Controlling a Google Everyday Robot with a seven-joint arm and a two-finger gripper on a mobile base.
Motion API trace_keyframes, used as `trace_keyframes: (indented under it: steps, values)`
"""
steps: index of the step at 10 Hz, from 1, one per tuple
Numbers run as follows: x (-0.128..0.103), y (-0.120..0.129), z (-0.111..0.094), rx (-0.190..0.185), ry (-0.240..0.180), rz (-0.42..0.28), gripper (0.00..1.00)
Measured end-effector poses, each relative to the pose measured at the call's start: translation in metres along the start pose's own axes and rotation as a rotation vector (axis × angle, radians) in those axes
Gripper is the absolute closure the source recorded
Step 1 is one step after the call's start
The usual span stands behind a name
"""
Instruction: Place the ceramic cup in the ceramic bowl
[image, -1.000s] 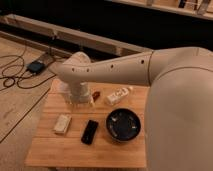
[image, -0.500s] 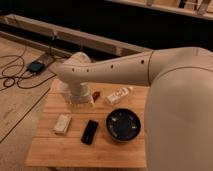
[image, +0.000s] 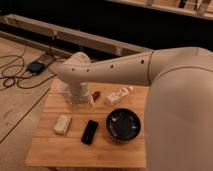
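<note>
The glossy black ceramic bowl (image: 123, 125) stands on the right part of the wooden table (image: 50, 150). My arm reaches in from the right across the back of the table. Its wrist hangs over the back left, and the gripper (image: 81, 99) points down there, well above the table top. It is well to the left of the bowl and behind it. The off-white ceramic cup cannot be made out; the wrist and gripper cover the spot under them.
A flat white block (image: 62, 123) lies at the left. A flat black device (image: 90, 131) lies between it and the bowl. A white packet-like item (image: 118, 95) and a small red thing (image: 96, 94) lie at the back. Cables and a box (image: 36, 66) lie on the floor.
</note>
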Motion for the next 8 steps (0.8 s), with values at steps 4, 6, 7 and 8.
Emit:
trace_keyframes:
  steps: [4,6,7,8]
  values:
    - [0.000,0.000,0.000,0.000,0.000,-0.001,0.35]
    - [-0.005,0.002,0.000,-0.001,0.002,0.000,0.35]
    - [-0.017,0.010,0.002,0.001,0.005,-0.011,0.35]
    - [-0.028,0.018,0.003,0.005,0.007,-0.026,0.35]
